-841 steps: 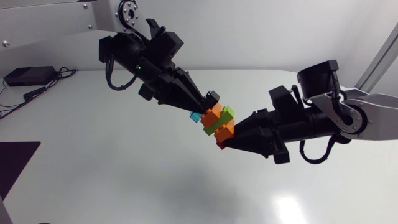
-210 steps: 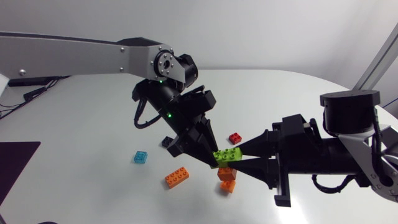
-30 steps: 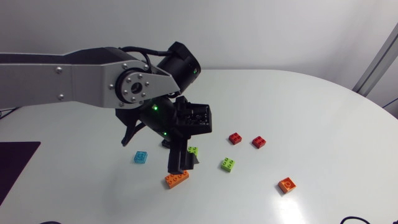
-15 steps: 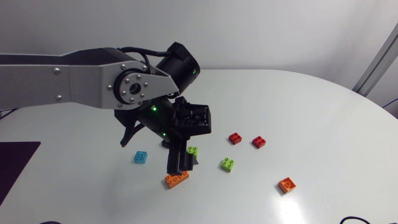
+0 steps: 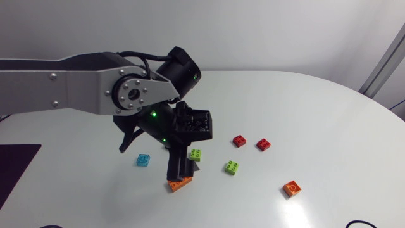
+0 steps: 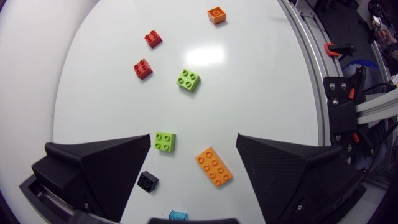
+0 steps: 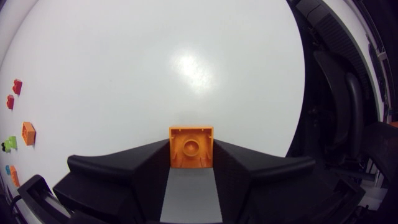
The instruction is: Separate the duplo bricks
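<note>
Left gripper (image 6: pixel 193 139), fingers (image 6: pixel 106 168) wide apart over long orange brick (image 6: pixel 213 166) | right gripper (image 7: pixel 191 148) clamping square orange brick (image 7: pixel 190 142) | best set down well apart

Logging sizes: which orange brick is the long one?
The long orange brick between the open fingers of the left gripper: oblong, two rows of studs. The loose orange brick farther off and the held orange brick in the right gripper are square.

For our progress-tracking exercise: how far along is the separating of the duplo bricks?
Done: eight plastic bricks lie singly on the white table, none stacked. In hand: the right gripper grips a square orange brick, and the open left gripper hovers over a long orange brick. Left: likely just setting down the held one.
</note>
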You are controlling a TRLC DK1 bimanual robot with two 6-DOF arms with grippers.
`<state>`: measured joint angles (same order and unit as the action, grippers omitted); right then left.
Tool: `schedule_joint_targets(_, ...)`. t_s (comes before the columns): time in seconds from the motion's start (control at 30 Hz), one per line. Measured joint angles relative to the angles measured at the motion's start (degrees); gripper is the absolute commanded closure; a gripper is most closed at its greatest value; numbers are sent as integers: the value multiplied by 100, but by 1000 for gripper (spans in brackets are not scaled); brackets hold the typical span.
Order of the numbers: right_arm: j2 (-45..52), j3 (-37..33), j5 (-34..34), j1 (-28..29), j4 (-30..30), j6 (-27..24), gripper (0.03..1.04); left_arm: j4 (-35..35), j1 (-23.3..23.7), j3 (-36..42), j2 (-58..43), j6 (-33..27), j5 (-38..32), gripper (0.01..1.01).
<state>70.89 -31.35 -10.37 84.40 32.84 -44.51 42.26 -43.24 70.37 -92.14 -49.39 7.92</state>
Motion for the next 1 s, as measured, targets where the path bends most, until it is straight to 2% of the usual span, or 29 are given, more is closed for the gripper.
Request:
schedule_joint_targets(0.1,7,-210,-260,-61,205,-103,692,0,0,-9,2,0,0,70)
schedule_joint_targets(0.17,-26,-258,-450,-393,275,-94,689,0,0,-11,4,0,0,70)
schedule_joint_targets(0.3,-35,-295,-855,-1823,273,243,675,-24,-20,-11,4,55,0,70)
schedule_joint_targets(0.5,81,-723,-1495,-3853,164,1300,666,-511,-210,-131,11,262,308,70)
schedule_joint_targets(0.57,197,-916,-1707,-4336,125,1576,666,-660,-227,-168,11,299,437,70)
schedule_joint_targets(0.77,756,-1537,-2535,-5796,-2,2234,664,-1534,-186,-293,13,564,962,70)
schedule_joint_targets(1.0,1700,-2129,-3536,-6714,-22,2420,677,-2852,-170,-667,-22,1058,1300,70)
